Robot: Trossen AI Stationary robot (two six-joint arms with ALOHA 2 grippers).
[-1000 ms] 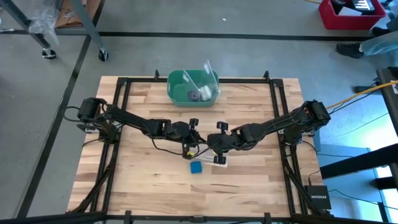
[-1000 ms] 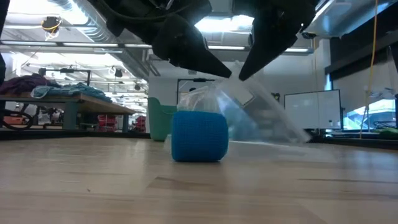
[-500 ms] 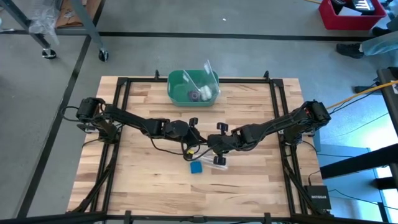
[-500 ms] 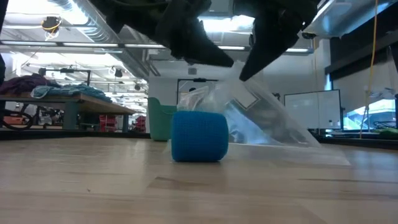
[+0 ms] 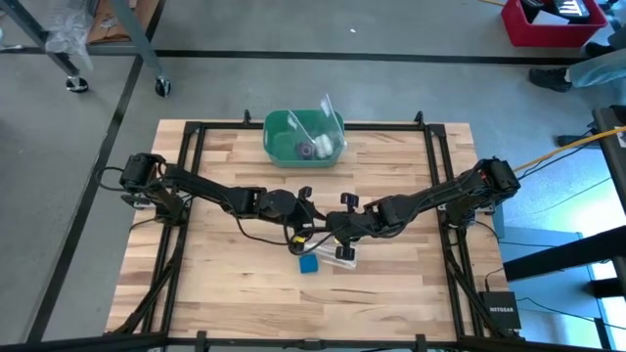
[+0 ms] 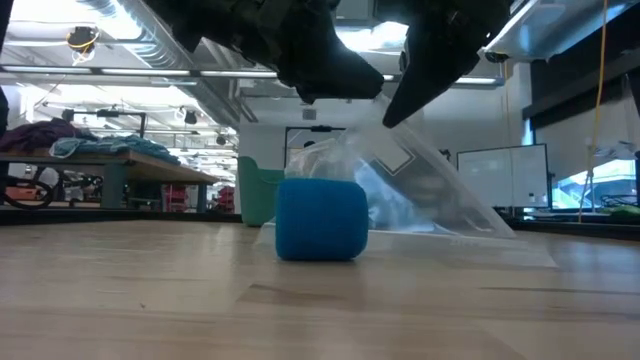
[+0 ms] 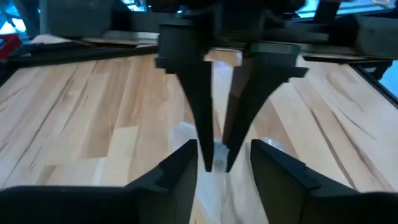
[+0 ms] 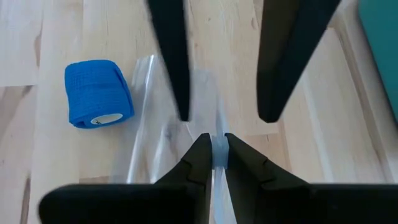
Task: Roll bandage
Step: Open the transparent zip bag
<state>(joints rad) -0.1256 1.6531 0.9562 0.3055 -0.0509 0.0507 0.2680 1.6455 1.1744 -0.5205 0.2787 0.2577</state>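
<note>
The bandage (image 8: 98, 93), a compact blue roll, lies beside the clear wrapper (image 8: 214, 152) the right tool (image 8: 214, 151) pinches; left tool (image 7: 219, 163) spread.

Bright blue bandage (image 5: 309, 264) roll with a woven texture and a white core, at about 8 o'clock of a clear, glossy plastic bag (image 8: 180, 124); pale striped butcher-block table (image 5: 391, 284) framed in black; green bin (image 5: 303, 137) at 12 o'clock; both arms black

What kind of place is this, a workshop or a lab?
Probably a robotics lab or workshop. Two dark arms are mounted on a framed wooden table standing on a bare concrete floor marked with black tape, and the low view shows exposed ceiling ducts and cluttered workbenches behind.
</note>
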